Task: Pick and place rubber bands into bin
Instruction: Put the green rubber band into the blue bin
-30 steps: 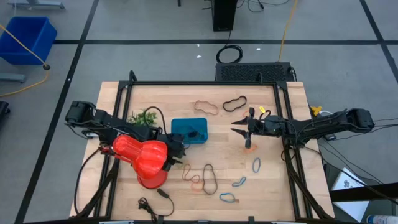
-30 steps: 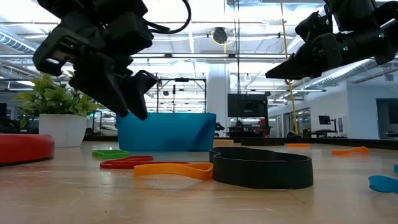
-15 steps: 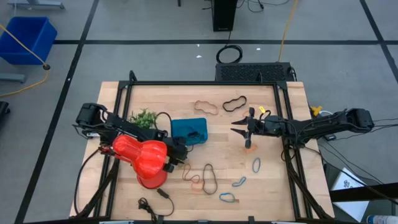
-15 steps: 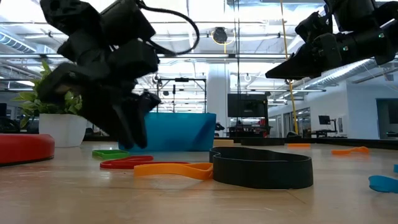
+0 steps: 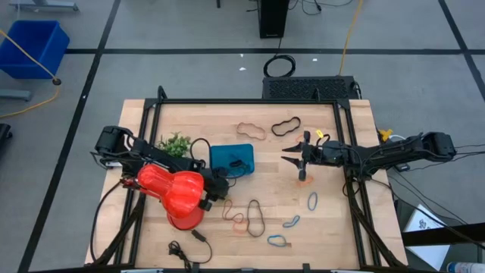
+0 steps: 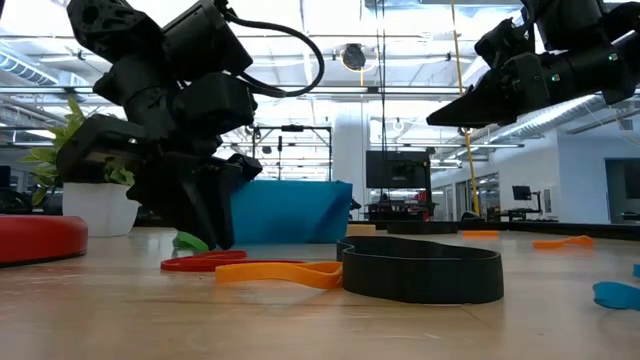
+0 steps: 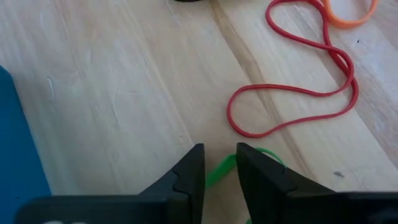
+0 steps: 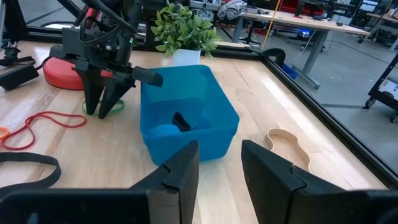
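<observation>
The left end effector (image 5: 220, 189) is down at the desk (image 5: 333, 227) surface, just off the bin's (image 5: 229, 158) front left corner and beside the red lamp (image 5: 176, 191). Its fingers (image 7: 189, 177) stand on either side of a green band (image 7: 219, 172), with a narrow gap between them; whether they actually grip it cannot be told. In the left wrist view a red band (image 7: 292, 93) lies in a looping figure just beyond the fingertips, and an orange band (image 7: 351, 14) past that.

The bin sits near the desk's middle, a little toward the left edge, with a black band already inside it (image 8: 182, 122). A small plant (image 5: 174, 142) is next to it on the left.

The right end effector (image 5: 288, 156) hangs above the desk to the right of the bin, fingers apart and holding nothing. More bands lie loose: a tan (image 5: 251, 130) and a black (image 5: 286, 125) one toward the back edge, blue ones (image 5: 312, 201) toward the front right corner.
</observation>
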`<state>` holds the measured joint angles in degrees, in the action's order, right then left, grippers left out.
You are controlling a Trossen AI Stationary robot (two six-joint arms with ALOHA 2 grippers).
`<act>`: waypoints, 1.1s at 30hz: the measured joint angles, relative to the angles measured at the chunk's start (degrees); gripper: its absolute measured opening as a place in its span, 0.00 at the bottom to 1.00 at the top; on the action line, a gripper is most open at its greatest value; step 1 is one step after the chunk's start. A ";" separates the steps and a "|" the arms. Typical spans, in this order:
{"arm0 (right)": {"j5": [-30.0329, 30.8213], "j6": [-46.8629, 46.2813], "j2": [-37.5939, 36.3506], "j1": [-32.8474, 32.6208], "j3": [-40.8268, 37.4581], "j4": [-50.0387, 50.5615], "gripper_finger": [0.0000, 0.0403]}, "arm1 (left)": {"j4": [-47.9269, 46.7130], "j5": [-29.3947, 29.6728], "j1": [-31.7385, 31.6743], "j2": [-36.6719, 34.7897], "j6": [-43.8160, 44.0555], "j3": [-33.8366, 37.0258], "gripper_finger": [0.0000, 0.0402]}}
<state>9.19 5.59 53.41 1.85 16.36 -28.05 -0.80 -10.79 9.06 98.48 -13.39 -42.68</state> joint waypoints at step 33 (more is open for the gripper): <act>-0.02 0.00 0.00 0.00 0.04 0.02 0.28 | -7.17 2.10 0.81 -2.91 2.03 0.17 0.23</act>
<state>9.17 5.59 53.41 1.85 16.40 -28.03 -7.97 -8.69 9.87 95.57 -11.36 -42.50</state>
